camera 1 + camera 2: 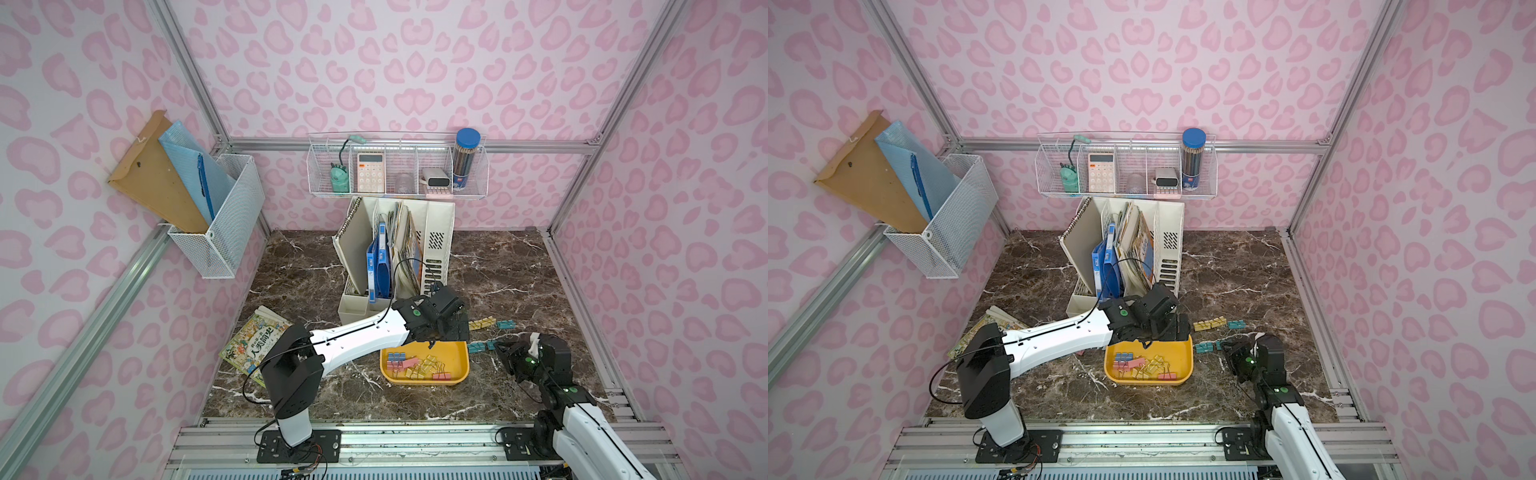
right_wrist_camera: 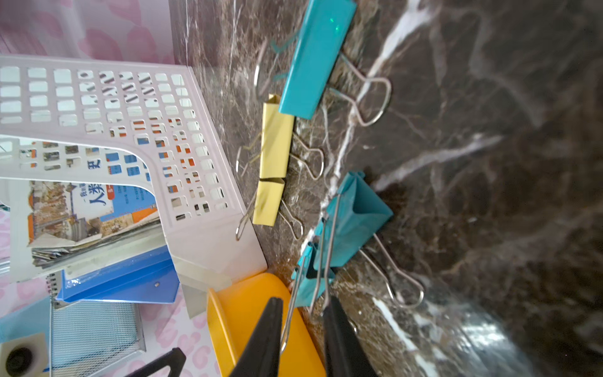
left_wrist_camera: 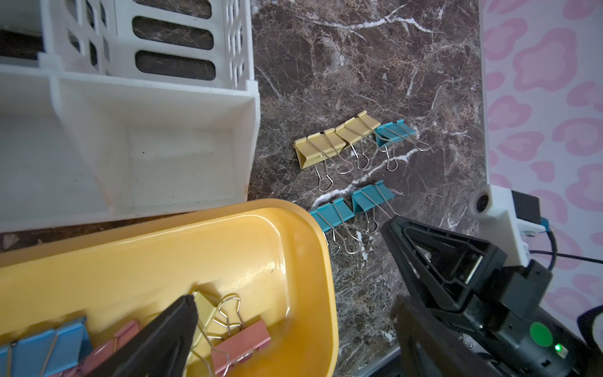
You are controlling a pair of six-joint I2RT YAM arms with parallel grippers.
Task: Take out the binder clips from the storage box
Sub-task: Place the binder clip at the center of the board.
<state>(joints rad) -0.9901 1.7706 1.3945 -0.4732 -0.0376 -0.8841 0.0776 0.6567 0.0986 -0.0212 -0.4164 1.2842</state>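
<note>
Right gripper (image 2: 304, 300) jaws sit narrowly apart around the wire handle of a teal clip (image 2: 355, 218) on the desk (image 1: 519, 270) just beside the storage box (image 1: 424, 381), so I read it as a drop-off; left gripper (image 1: 446, 334) jaws wide over the box, more binder clips (image 1: 419, 365) inside.

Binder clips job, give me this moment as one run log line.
left pincer: open above storage box | right pincer: jaws slightly apart around teal clip handle on table | binder clips: five out, rest in box
</note>
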